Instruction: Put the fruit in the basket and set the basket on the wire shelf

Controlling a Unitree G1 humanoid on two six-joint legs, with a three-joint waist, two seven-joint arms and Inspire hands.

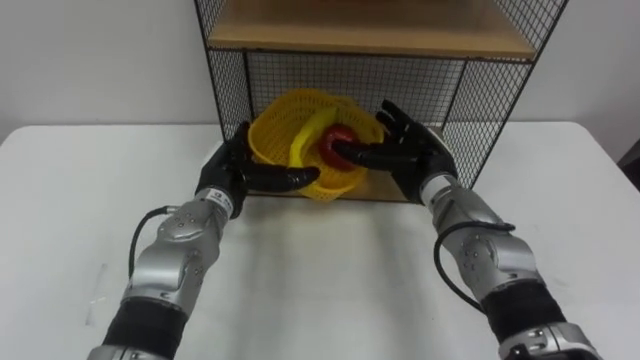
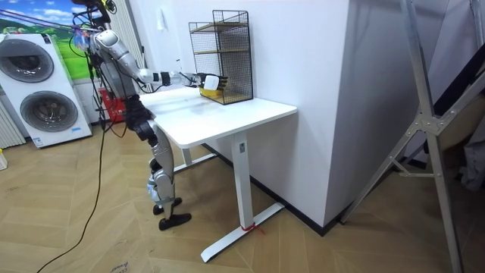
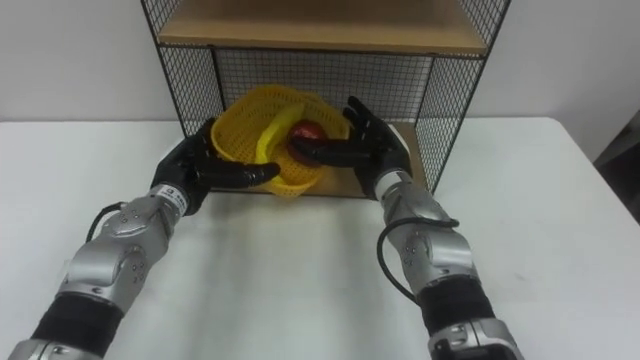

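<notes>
A yellow mesh basket (image 1: 285, 108) sits tilted on the bottom level of the black wire shelf (image 1: 350, 78), at its front edge. It holds a banana (image 1: 311, 131) and a red apple (image 1: 338, 137). My left hand (image 1: 230, 168) lies against the basket's left side, its thumb stretched along the front wall. On the basket's right side is my right hand (image 1: 418, 150), fingers spread straight and thumb reaching over the rim toward the apple. In the room view I stand at the table's long side with both arms stretched to the shelf (image 2: 223, 53).
The shelf stands at the back of a white table (image 1: 320, 270) against a white wall. A wooden board (image 1: 370, 30) forms the level above the basket. Two washing machines (image 2: 34, 87) stand at the room view's left.
</notes>
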